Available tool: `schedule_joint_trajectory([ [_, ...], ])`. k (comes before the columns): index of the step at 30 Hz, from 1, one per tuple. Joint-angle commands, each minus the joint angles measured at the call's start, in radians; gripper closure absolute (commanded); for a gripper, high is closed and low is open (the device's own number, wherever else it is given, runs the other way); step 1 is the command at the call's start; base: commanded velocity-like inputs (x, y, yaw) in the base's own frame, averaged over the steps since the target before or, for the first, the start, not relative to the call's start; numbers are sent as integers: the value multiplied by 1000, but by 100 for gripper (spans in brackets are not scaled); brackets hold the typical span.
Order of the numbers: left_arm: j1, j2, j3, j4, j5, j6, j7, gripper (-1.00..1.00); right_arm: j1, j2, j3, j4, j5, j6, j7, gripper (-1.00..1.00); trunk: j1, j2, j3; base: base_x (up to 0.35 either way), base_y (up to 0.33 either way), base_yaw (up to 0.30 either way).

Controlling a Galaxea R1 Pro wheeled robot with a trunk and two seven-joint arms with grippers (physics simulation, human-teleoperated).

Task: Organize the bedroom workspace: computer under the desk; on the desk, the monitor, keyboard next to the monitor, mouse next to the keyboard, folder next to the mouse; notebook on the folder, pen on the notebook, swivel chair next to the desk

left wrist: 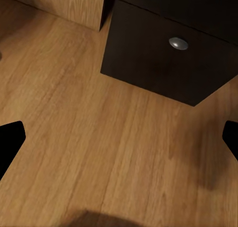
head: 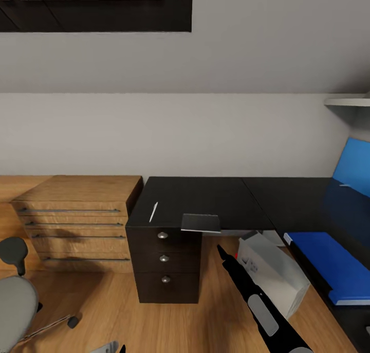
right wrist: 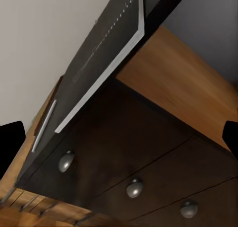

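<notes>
The black desk (head: 216,196) bears a thin white pen (head: 153,212) above its drawers (head: 165,263). The dark notebook (head: 200,222) lies at the front edge and overhangs it. On the desk's right wing lies the blue folder (head: 331,263). The light grey computer (head: 275,273) stands tilted under the desk. My right gripper (head: 222,251) is open, below and in front of the notebook (right wrist: 106,63), looking across at the notebook and drawer fronts. My left gripper (left wrist: 119,137) is open, low over the wood floor by the drawers (left wrist: 168,58). The swivel chair (head: 15,296) is at the lower left.
A wooden drawer chest (head: 77,216) stands against the wall left of the desk. A bright blue panel (head: 354,165) stands at the desk's far right, under a grey shelf (head: 349,102). A dark-framed skylight (head: 97,5) is set in the sloping wall above.
</notes>
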Motion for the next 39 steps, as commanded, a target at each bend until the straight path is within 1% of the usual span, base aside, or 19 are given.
schedule_joint_trajectory([
  [1, 0, 1, -4, -1, 10, -7, 5, -100, -1, -1, 4, 2, -10, -5, 2, -100, 4, -8, -4, 0, 0, 0],
  [5, 0, 1, -4, -1, 11, -7, 5, -100, -1, -1, 4, 10, -10, -5, 2, -100, 19, -36, -17, 0, 0, 0],
  [13, 0, 2, -3, 12, 12, -7, 5, -100, -1, -1, 4, 16, -10, -5, -2, -100, 19, -36, -17, 33, 0, 0],
  [28, 0, 0, -3, 24, 12, -7, 5, -100, -1, -1, 4, 16, -10, -5, -3, -100, 19, -36, -17, 284, 0, 0],
  [39, 0, -1, -2, 27, 12, -7, 5, -100, -1, -1, 4, 15, -10, -5, -2, -100, 19, -36, -17, 110, 9, 0],
])
